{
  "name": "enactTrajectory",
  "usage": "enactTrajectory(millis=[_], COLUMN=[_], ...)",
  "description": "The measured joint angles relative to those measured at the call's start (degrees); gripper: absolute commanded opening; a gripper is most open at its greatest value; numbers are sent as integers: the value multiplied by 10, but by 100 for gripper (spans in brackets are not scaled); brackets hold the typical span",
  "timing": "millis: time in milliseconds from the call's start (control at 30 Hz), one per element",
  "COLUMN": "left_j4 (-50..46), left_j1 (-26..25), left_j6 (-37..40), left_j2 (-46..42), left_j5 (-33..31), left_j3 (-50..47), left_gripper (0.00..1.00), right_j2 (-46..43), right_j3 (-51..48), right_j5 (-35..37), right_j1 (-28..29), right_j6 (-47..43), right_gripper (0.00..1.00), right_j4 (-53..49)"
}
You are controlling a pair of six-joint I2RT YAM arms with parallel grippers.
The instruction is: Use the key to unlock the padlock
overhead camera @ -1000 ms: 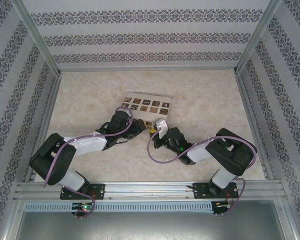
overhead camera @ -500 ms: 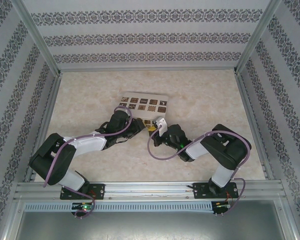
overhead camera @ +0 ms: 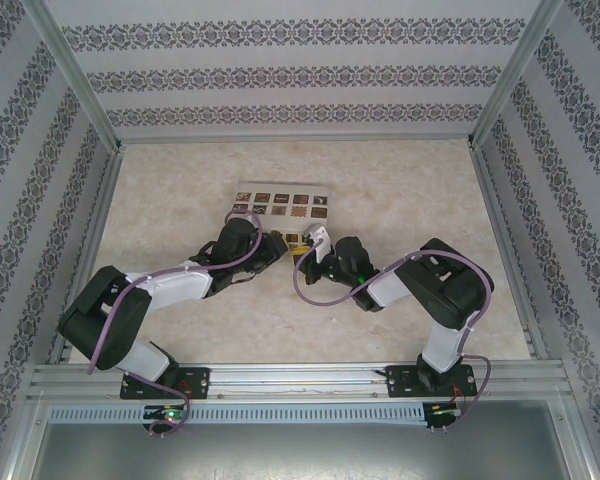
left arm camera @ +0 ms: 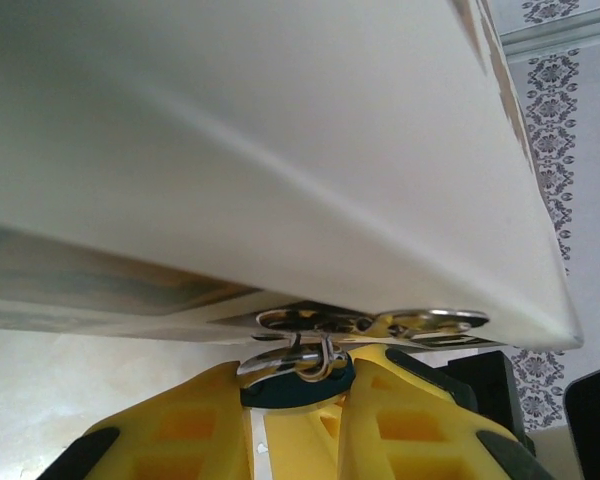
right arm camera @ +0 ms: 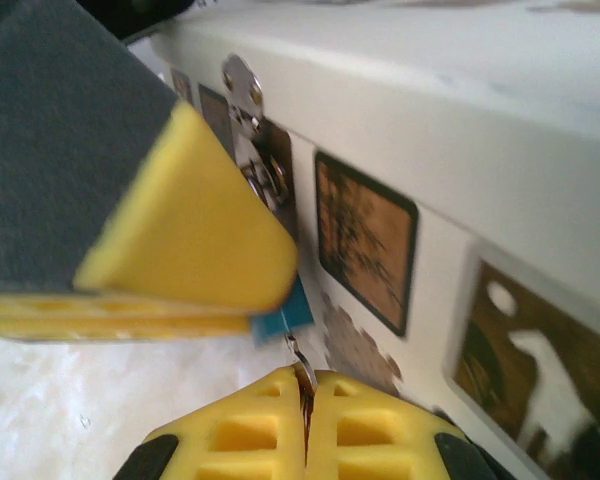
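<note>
Pinching end, left gripper [left arm camera: 302,402]: its yellow fingers [left arm camera: 170,430] are closed on the blue body of the padlock [left arm camera: 280,390], which is held just under the box's edge.
Padlock: its thin silver shackle reaches up to the metal hasp [left arm camera: 380,322] fixed on the front of the patterned box [overhead camera: 280,203]; the blue body is seen just beside the tiled face.
Right gripper [right arm camera: 305,395]: its fingers are pressed together on a thin sliver of metal, probably the key [right arm camera: 298,358], though little of it can be made out; the sliver's tip lies right at the blue body.
Arms: both are bent inward over the table [overhead camera: 400,190], and the two grippers are brought close together at the box's near edge.
Box: cream with brown tiles, set near the table's middle.
</note>
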Motion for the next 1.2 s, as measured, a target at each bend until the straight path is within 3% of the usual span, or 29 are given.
enactTrajectory(millis=[767, 1000, 1200], left_j4=[19, 34, 46], left_j1=[7, 7, 7], left_j6=[2, 2, 2], left_j2=[39, 57, 59], left_j5=[3, 63, 79], left_j3=[6, 0, -5], left_gripper=[22, 22, 33], right_j2=[23, 61, 78], right_j3=[31, 25, 13], right_j5=[-8, 29, 44], right_j1=[-11, 10, 16], right_j6=[20, 38, 58], right_gripper=[0, 0, 0], right_j4=[-43, -10, 30])
